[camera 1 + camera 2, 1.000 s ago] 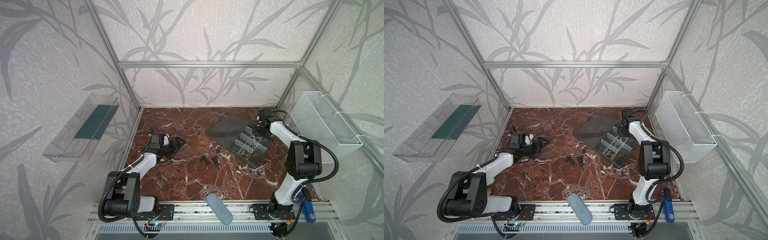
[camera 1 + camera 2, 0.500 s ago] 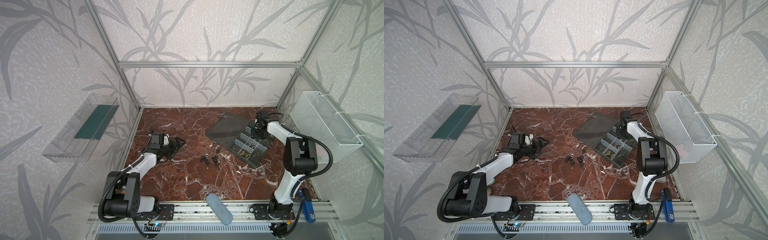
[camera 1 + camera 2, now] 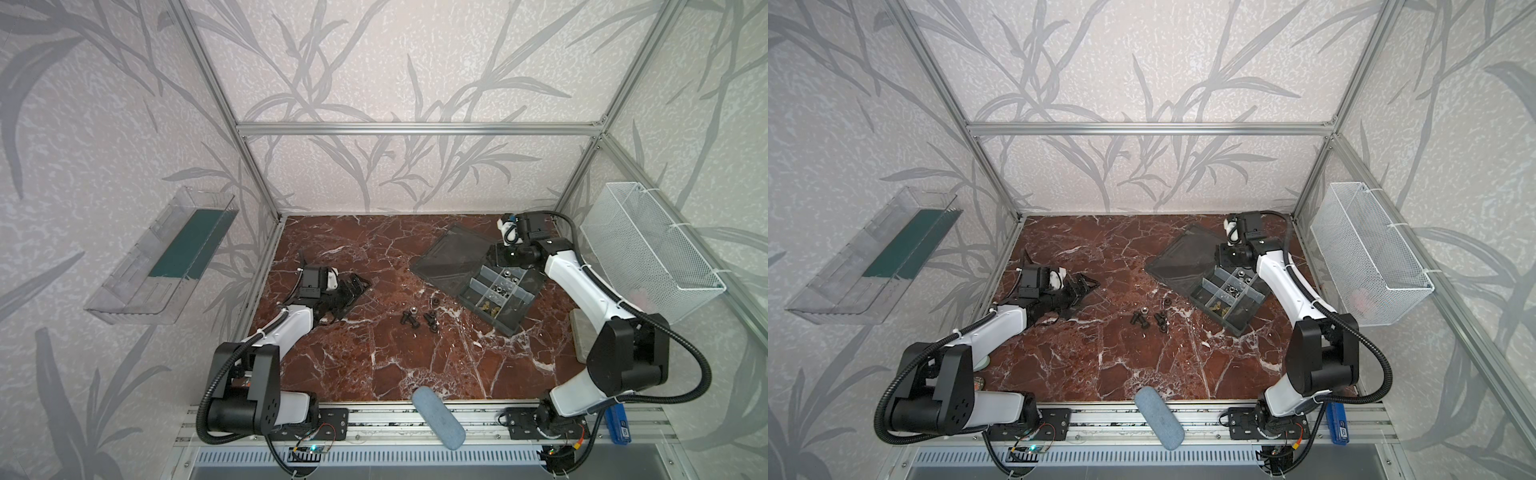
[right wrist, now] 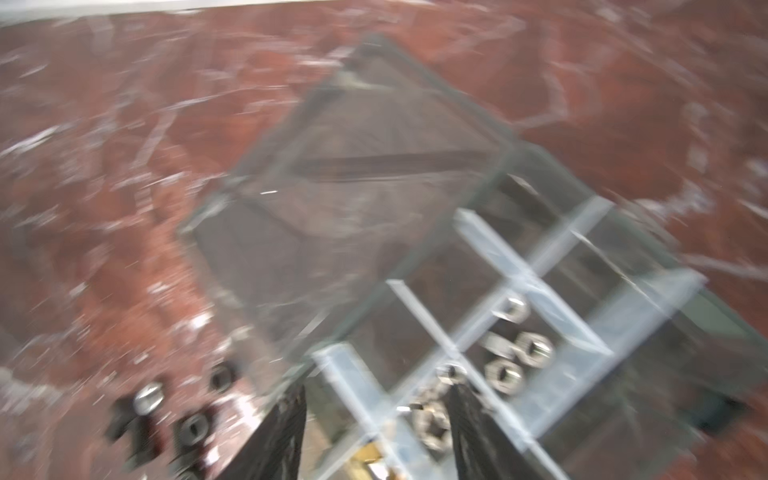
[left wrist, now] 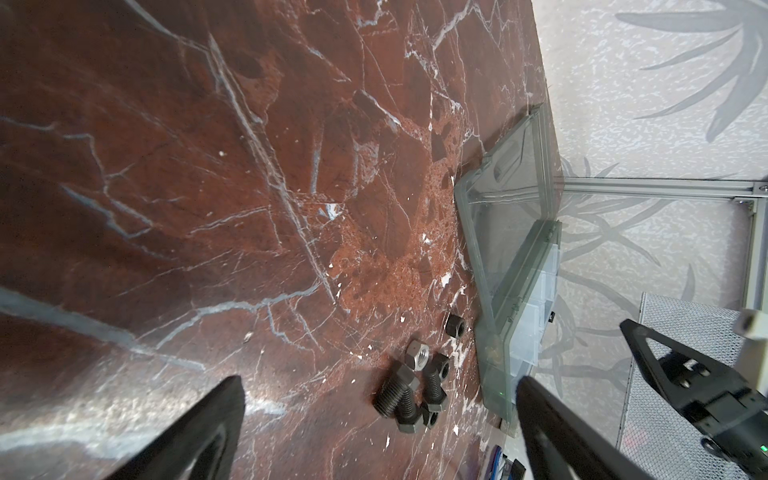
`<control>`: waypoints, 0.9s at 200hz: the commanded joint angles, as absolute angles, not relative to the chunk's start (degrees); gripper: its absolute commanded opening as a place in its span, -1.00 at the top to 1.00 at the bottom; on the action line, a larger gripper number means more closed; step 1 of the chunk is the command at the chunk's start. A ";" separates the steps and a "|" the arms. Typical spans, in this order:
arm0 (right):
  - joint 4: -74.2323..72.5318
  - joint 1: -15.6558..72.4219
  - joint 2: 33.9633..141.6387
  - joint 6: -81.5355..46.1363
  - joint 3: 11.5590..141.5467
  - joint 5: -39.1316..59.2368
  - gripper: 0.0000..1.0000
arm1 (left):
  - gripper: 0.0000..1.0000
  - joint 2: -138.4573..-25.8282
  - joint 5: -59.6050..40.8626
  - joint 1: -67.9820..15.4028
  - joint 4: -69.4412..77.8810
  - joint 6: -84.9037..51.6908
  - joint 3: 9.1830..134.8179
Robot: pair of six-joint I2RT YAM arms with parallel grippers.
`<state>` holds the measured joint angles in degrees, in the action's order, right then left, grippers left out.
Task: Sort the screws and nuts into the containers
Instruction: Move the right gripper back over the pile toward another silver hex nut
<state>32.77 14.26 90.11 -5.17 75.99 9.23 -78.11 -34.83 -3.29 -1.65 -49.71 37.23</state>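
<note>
Over the containers our right gripper had just spread its jaws, empty, apparently dropping one among the nuts there, while black screws and a stray nut waited on the marble.

motion blur smears the right wrist view: the nuts inside the organizer box are soft rings, hard to count, and the screws just beside the box are dark blobs. the right gripper over the box is cut off by the picture's edge.
</note>
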 commanded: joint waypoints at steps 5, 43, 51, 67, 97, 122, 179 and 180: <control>37.24 24.90 92.92 -2.48 77.40 8.33 -0.16 | -0.99 -78.03 -35.21 -3.13 -1.66 -49.68 37.35; 38.99 34.78 101.16 -4.18 80.79 5.67 -0.16 | -0.99 -77.74 -35.25 -3.08 -1.73 -49.66 37.31; 39.65 36.07 103.17 -4.54 81.80 5.79 -0.16 | -0.99 -77.63 -35.33 -3.08 -1.76 -49.66 37.26; 39.47 38.42 106.64 -4.82 82.99 5.92 -0.16 | -0.99 -77.28 -35.53 -3.08 -1.84 -49.66 37.27; 38.43 40.83 111.31 -6.20 83.94 6.37 -0.16 | -0.99 -76.57 -35.31 -3.08 -2.02 -49.49 37.00; 36.89 41.96 112.91 -7.36 83.49 6.95 -0.16 | -0.99 -76.40 -35.51 -3.06 -1.76 -49.48 36.66; 35.96 44.27 115.87 -8.42 84.39 6.16 -0.15 | -0.99 -76.71 -35.79 -2.92 -1.25 -49.44 36.30; 36.00 44.33 115.94 -8.43 84.47 6.11 -0.16 | -0.99 -76.72 -35.82 -2.95 -1.24 -49.42 36.26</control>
<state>36.16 43.18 114.28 -7.49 82.76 6.48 -78.08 -34.96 -3.25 -1.67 -49.69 37.23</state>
